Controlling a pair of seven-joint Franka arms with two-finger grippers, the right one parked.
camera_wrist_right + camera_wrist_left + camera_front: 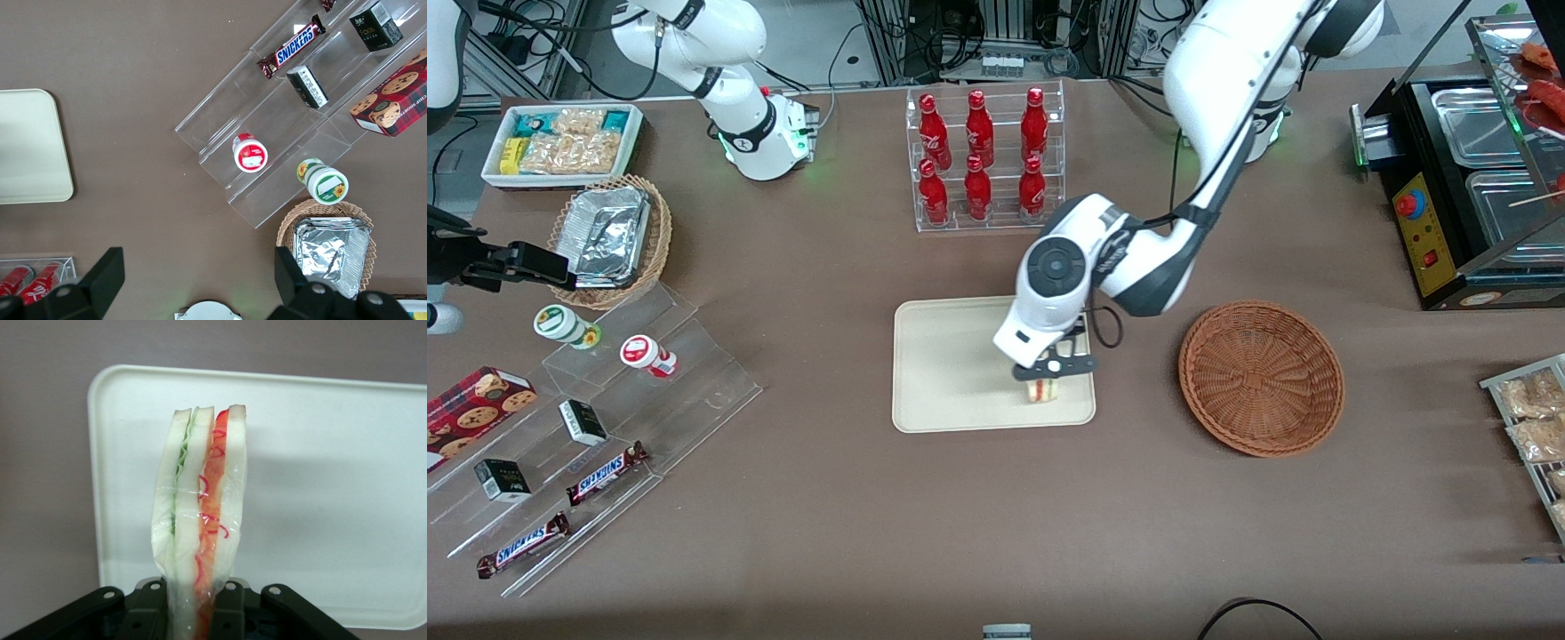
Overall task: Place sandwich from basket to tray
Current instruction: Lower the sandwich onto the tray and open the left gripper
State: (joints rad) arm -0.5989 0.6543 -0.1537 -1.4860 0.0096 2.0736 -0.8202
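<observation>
My arm is glossy white with rounded shells, a dark grey band and a dark round cap at the wrist. A thin black cable loops beside my black gripper (pixel 1052 367), matt plastic with screw-heads.

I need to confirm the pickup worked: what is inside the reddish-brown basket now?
Only bare weave shows inside the basket. The gripper holds the sandwich over the tray; whether it touches is hidden.

We see the tool (pixel 1052 372) shut on the sandwich (pixel 200 520) over the tray (pixel 943 373), bare tray toward the parked arm's end, open surface (pixel 1138 498) around it, basket (pixel 1261 378) beside, bottle rack (pixel 985 160) farther from the camera.
</observation>
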